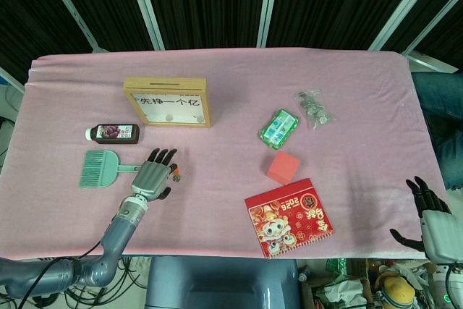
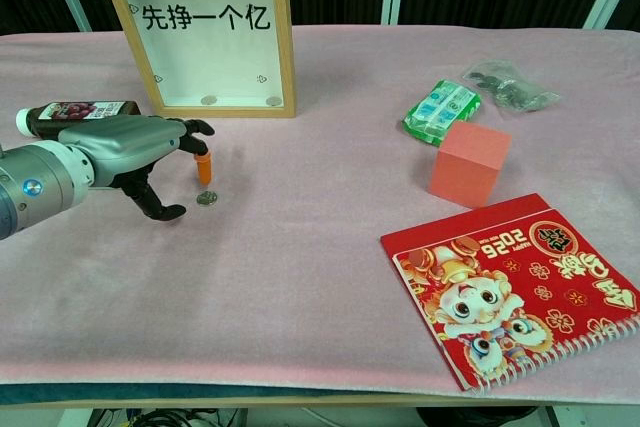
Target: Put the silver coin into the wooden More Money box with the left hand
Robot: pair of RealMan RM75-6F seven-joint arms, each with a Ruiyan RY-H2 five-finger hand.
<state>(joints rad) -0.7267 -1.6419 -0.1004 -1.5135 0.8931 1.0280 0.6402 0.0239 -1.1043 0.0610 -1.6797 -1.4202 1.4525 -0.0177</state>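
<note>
Left hand [image 2: 130, 152] hovers low over the pink cloth-covered table [image 1: 362, 92], fingers spread and curved downward, holding nothing; one orange-tipped finger points down right beside the small round silver coin [image 2: 206, 199], which lies flat on the cloth just under the fingertips. From the chest view I cannot tell whether that fingertip touches the coin. Right hand [image 1: 432, 216] hangs off the table's near right corner, fingers apart and empty.

Going down in size from the table: the wooden-framed More Money box [image 2: 207, 34] stands upright behind the left hand, well apart from the coin, with two coins showing at the bottom of its window. A red spiral-bound calendar with a cartoon figure [image 2: 510, 282] lies flat near the front right. A salmon-pink cube [image 2: 469, 164] stands just behind it. A teal hand brush [image 1: 101, 168] lies to the left of the left hand, and a dark bottle with a white cap [image 1: 113, 133] lies on its side beyond that. A green packet [image 2: 441, 110] and a clear bag of small grey pieces [image 2: 510, 85] lie further back on the right.
</note>
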